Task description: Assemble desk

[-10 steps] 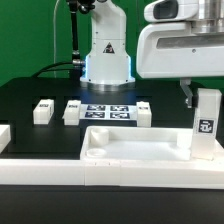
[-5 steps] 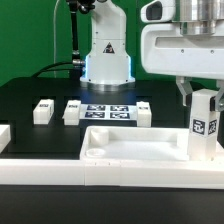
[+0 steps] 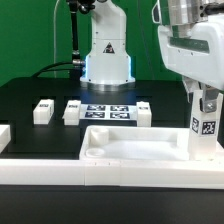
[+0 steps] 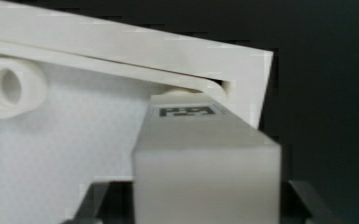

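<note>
Desk top (image 3: 140,148): wide flat white panel, recessed face up, lying across the lower centre and lower right of the exterior view, its near edge against the long front border bar (image 3: 50,176). In the wrist view the desk top (image 4: 87,140) shows one corner and a round boss (image 4: 2,85) moulded into the recess. Leg (image 3: 206,125): white square post with its tag facing the camera, standing upright at the near-right corner of the top. Close up, the leg (image 4: 202,155) meets that corner with its tagged end, but whether it is seated cannot be told. Gripper (image 3: 203,100): comes down from the upper right of the frame. The wrist view shows the gripper (image 4: 202,205) with its dark fingers (image 4: 101,205) pressed against opposite sides of the post, so it is clamped on the leg. Loose legs: three, lying on the black table (image 3: 40,140) at mid-left (image 3: 42,110), (image 3: 73,110) and centre (image 3: 143,112), flanking the marker board (image 3: 108,112), with the arm's base (image 3: 107,55) behind. Hazards, as judged: the post could enter the corner fitting off-axis and jam or bind. The top is unclamped and could skid along the bar under side load. The smooth post could slip in the grip. Letting go before the joint holds would let the leg topple.
</note>
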Controlling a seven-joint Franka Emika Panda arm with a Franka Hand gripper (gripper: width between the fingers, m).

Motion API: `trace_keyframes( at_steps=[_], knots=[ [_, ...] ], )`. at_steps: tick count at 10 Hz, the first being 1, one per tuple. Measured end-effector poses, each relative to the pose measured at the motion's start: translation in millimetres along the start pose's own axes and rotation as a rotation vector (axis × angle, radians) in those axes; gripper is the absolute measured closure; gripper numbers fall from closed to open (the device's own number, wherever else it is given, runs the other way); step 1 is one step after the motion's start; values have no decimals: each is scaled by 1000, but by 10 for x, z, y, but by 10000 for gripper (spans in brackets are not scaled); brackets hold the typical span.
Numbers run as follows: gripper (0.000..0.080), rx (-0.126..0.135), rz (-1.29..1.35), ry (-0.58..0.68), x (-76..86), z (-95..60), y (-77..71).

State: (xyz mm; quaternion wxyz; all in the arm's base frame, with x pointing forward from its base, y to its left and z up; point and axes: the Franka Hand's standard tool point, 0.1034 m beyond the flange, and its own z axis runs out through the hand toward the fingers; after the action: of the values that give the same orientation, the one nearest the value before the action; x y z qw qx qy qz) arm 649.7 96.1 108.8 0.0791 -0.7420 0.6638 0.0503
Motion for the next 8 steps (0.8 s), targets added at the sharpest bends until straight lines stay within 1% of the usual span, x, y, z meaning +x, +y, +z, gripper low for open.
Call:
trace_keyframes(
  at_steps=[1, 2, 3, 4, 5, 8],
  knots=[
    [424, 0, -45, 0, 4, 3, 0],
    [287, 0, -49, 0, -5, 6, 0],
    [287, -14, -225, 13, -30, 9, 14],
    [179, -22, -437, 11, -92, 7, 24],
    [159, -28, -559, 10, -180, 24, 36],
    [151, -31, -739, 8, -157, 31, 38]
  ],
)
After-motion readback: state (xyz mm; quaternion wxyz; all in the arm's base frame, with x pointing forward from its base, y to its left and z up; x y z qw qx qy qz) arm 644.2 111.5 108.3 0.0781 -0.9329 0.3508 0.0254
